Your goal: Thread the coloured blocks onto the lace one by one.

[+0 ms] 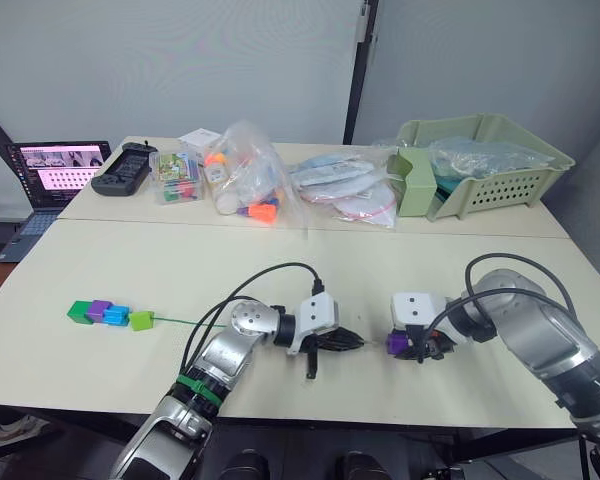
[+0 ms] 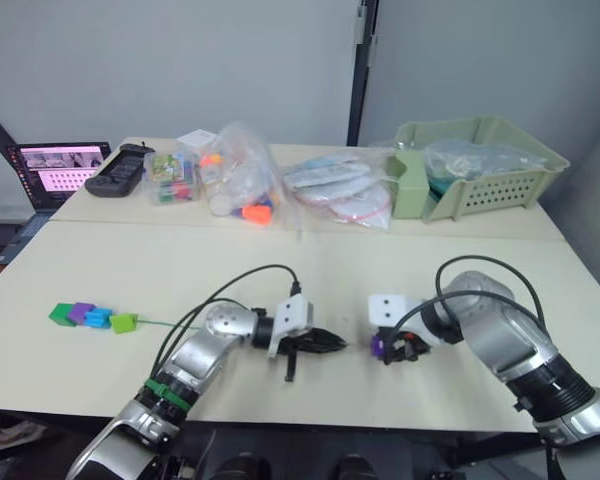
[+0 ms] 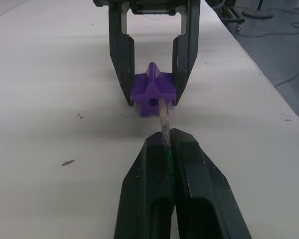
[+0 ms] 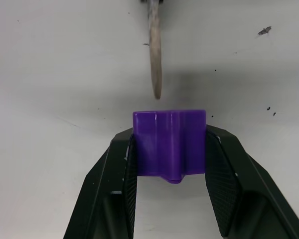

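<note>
**Lace tip nearing the hole of the fifth block, near the counter's front edge.**

The left gripper (image 3: 167, 144) has its fingers clenched on the lace (image 3: 168, 164), whose pale stiff tip (image 3: 163, 113) sits just short of the hole in the purple block (image 3: 152, 94). The right gripper (image 4: 169, 149) clamps that block between its fingers, low over the counter (image 1: 280, 270). Four blocks (image 1: 110, 314) already sit strung on the lace toward the front left corner. Risk, as judged: the tip nears the hole at a slight angle, so a push could bend it against the rim or twist the block in its grasp; a taut lace could drag the strung blocks. The counter is pale and lightly speckled; along its far edge lie bagged toys (image 1: 245, 175), a green basket (image 1: 480, 160) and a laptop (image 1: 55, 170), before a plain grey wall.
</note>
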Controlling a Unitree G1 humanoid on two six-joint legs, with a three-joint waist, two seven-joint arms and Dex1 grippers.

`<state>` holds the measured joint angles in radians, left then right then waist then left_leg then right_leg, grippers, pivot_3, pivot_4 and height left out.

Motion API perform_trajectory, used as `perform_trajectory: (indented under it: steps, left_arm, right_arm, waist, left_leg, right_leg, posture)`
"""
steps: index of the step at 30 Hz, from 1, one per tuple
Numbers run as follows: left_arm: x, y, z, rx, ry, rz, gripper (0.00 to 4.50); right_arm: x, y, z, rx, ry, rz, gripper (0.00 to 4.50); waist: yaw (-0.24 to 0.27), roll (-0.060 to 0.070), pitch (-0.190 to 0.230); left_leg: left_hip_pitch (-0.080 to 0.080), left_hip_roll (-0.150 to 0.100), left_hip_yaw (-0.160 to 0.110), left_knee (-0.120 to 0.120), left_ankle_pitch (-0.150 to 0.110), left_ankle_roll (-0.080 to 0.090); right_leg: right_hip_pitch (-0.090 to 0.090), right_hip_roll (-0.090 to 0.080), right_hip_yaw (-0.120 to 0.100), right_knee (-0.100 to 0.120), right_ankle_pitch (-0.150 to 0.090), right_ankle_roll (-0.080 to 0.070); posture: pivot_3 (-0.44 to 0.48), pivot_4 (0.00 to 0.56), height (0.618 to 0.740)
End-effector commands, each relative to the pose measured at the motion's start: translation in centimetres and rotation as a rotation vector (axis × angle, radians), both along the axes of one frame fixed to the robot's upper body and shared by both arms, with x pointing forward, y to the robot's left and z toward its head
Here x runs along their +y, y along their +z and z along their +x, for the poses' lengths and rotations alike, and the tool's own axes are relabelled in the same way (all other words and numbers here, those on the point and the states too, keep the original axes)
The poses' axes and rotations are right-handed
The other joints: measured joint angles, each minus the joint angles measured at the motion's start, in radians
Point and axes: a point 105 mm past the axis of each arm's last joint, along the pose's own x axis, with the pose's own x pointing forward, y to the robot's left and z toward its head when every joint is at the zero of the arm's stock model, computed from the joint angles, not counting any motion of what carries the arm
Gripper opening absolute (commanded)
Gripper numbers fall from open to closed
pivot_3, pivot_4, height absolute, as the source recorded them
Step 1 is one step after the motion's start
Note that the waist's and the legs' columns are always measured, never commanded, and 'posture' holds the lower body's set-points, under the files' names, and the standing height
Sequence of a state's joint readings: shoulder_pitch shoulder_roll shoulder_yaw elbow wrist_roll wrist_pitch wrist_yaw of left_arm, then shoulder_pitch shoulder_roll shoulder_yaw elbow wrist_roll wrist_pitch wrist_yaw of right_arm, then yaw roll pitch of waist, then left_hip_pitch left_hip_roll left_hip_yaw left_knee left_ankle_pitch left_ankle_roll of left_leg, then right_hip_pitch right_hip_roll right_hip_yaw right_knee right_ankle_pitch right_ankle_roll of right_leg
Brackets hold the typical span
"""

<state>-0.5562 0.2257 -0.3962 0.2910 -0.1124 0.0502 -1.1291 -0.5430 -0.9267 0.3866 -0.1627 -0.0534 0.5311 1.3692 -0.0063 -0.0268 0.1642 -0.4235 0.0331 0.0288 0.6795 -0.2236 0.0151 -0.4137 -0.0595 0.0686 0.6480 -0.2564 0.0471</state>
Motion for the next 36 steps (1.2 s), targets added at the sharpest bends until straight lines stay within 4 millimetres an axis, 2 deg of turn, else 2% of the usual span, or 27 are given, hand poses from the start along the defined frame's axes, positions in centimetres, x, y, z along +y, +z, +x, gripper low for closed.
perform_trajectory:
  steps: [1,19,25,29,36]
  left_arm:
    - [-0.4,0.8,0.2,-0.047,-0.010,-0.011,0.00]
    - [-2.3,0.8,0.4,-0.035,-0.025,-0.051,0.00]
    - [-4.1,0.2,0.6,-0.049,-0.036,-0.028,0.00]
    - [-5.1,0.5,0.9,-0.043,-0.030,-0.049,0.00]
    - [-5.7,0.5,0.7,-0.019,-0.042,-0.058,0.00]
  right_arm:
    - [0.3,0.5,-0.2,-0.009,0.008,0.021,1.36]
    - [0.2,0.4,-0.3,-0.017,-0.011,0.025,1.36]
    - [0.4,0.5,-0.4,-0.017,-0.009,0.029,1.36]
    - [0.3,0.6,-0.4,-0.016,-0.014,0.029,1.36]
    - [0.3,0.5,-0.6,-0.010,-0.021,0.030,1.36]
  waist:
    - [0.000,0.000,0.000]
    - [0.000,0.000,0.000]
    - [0.000,0.000,0.000]
    - [0.001,0.000,0.000]
    - [0.002,0.000,0.000]
  left_leg:
    - [0.000,0.000,0.000,0.000,0.000,0.000]
    - [0.000,0.000,0.000,0.000,0.000,0.000]
    - [0.000,0.000,0.000,0.000,0.000,0.000]
    - [0.000,0.000,0.000,0.000,0.000,0.000]
    - [0.000,-0.001,0.000,0.000,0.000,0.000]
  right_leg:
    - [0.000,0.000,0.000,0.000,0.000,0.000]
    - [0.000,0.000,0.000,0.000,0.000,0.000]
    - [0.000,0.000,0.000,0.000,0.000,0.000]
    - [0.000,0.000,0.000,0.000,0.000,0.000]
    - [0.000,0.000,0.000,0.000,0.000,0.000]
  posture:
    - [0.000,0.150,0.733]
    - [0.000,0.150,0.733]
    - [0.000,0.150,0.733]
    - [0.000,0.150,0.733]
    - [0.000,0.150,0.733]
